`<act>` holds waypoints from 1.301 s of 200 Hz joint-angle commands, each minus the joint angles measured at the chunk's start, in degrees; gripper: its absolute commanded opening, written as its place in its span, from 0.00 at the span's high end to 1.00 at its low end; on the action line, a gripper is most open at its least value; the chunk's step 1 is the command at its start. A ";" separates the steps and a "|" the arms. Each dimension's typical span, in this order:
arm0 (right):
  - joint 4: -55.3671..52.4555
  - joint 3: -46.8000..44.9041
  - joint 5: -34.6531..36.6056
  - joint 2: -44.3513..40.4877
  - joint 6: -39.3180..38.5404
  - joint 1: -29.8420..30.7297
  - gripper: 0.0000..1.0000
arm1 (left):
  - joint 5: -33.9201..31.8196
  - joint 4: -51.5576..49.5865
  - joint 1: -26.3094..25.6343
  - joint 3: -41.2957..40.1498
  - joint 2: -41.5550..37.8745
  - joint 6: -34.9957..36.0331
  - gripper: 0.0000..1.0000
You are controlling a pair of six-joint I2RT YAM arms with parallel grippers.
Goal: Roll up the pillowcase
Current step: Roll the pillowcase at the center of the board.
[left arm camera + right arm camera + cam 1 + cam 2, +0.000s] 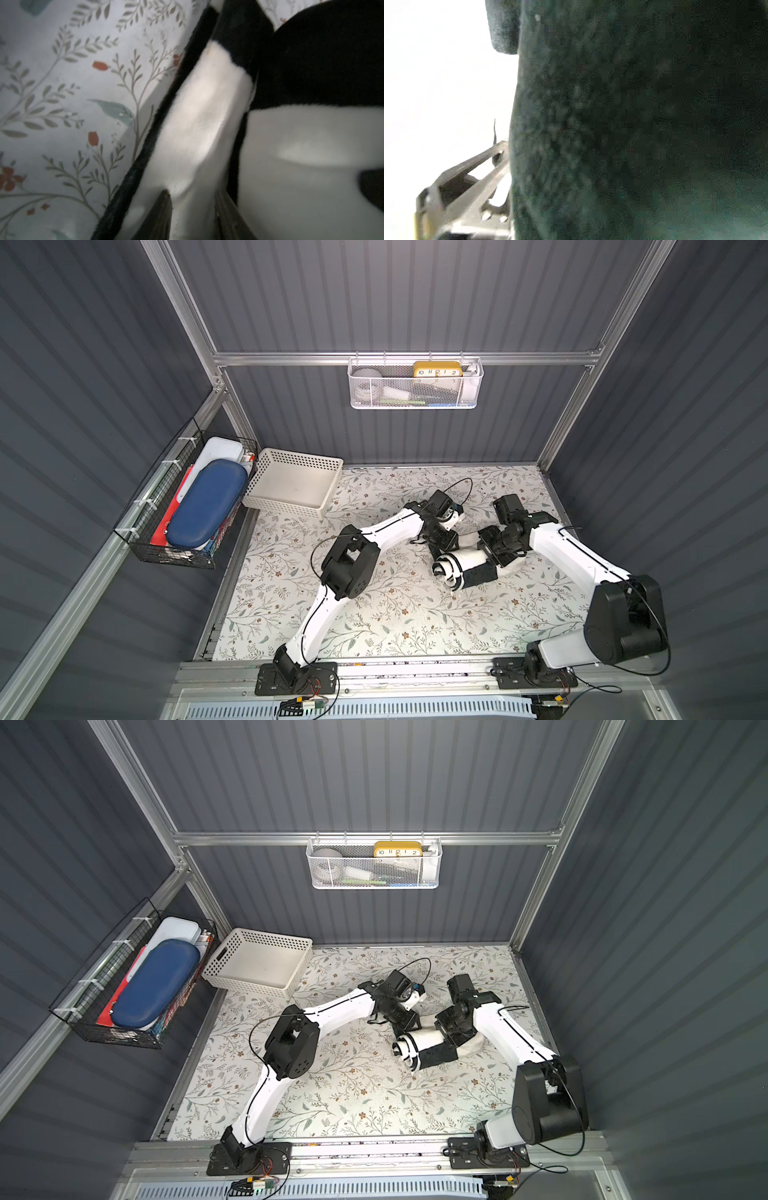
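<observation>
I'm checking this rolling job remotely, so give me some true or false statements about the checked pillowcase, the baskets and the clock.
1. The black and white checked plush pillowcase lies flat and spread out. False: it is mostly rolled into a bundle on the floral table covering.
2. The white perforated plastic basket on the table is empty. True.
3. The blue oval case lies in the black wire basket on a side wall. True.
4. The yellow clock sits in that black wire basket. False: it sits in the white mesh basket on the back wall.
5. The left gripper and right gripper are both at the pillowcase. True.
</observation>
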 commanded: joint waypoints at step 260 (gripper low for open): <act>10.55 16.67 1.56 25.43 0.42 -0.39 0.43 | 2.98 4.15 5.38 -0.04 -18.22 -3.04 0.38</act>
